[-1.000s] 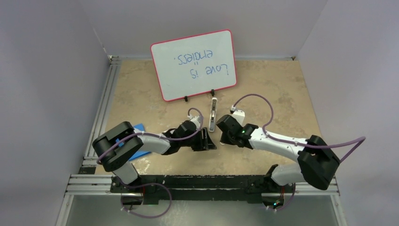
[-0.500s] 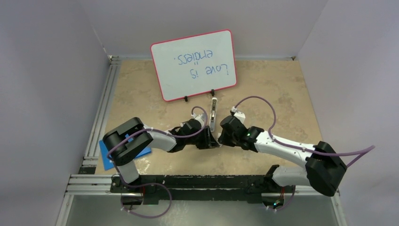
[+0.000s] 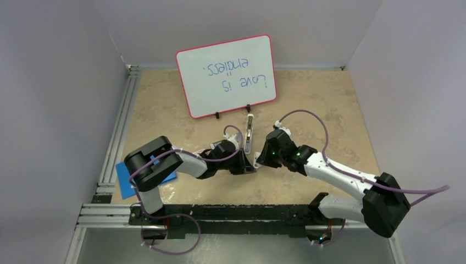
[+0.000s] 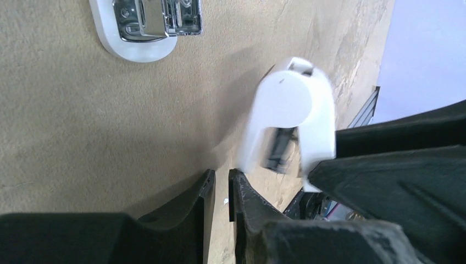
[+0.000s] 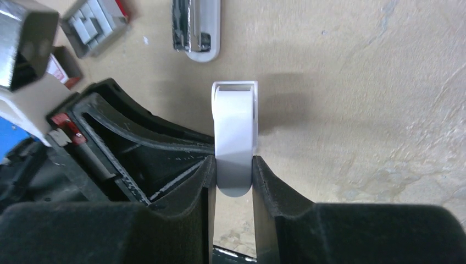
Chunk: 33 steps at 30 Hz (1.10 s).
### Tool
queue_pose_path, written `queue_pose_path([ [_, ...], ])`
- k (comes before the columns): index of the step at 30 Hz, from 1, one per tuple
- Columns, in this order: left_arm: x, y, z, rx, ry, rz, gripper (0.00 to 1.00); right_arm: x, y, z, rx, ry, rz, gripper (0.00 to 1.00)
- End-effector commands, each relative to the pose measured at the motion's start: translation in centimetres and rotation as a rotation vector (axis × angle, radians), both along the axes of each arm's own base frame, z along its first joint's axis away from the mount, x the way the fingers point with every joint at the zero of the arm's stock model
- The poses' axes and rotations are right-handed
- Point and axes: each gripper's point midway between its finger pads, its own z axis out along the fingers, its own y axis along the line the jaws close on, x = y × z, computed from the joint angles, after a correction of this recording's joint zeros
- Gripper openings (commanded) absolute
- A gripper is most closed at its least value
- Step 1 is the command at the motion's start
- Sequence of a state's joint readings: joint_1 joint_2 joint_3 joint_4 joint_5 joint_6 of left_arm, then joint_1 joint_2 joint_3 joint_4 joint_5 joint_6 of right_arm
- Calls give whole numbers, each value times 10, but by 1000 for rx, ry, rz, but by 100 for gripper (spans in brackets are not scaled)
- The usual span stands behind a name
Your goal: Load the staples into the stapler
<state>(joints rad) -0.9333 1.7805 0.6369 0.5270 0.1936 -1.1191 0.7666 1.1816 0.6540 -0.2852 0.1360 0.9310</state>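
- white plastic makes up the short, stubby white piece (image 5: 235,121) clamped between the two fingers of the right hand (image 5: 233,165). its squared end pokes out past the fingertips. whether it touches the counter (image 5: 357,82) i cannot tell.
- the stapler (image 5: 196,25) lies flat on the counter just beyond that hand's fingertips and a little to their left. it is apart from the white piece, and its metal channel faces up.
- the staples (image 5: 90,22) are silvery-grey strips in a grey tray (image 5: 70,25) farther left of the fingertips, near the stapler but not touching it. a sliver of red box (image 5: 123,8) shows at the tray's edge.
- the left hand (image 4: 221,179) is almost clenched: only a thin slit parts its fingers, and nothing sits in it.
- seen from the left hand, the white piece is just beyond the fingertips and to their right, blurred. the stapler's rounded end lies farther out, to the left.
- from overhead, the two hands sit nearly tip to tip.
- a red-rimmed whiteboard (image 3: 225,74) stands well beyond both hands, past the stapler.
- a blue sheet (image 3: 125,181) lies well behind the left hand, near its arm's base.
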Motion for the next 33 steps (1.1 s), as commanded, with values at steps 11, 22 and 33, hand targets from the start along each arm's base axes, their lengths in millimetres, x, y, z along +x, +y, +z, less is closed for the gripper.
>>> queue_pose_path([
  [11,-8,22,-30,106,3,0,22,19,6,16,36,-29,112,19],
  [22,-5,30,6,0,-78,58,41,10,14,12,88,1,150,19],
  [33,0,18,6,-40,-75,50,38,1,23,8,146,27,192,20],
])
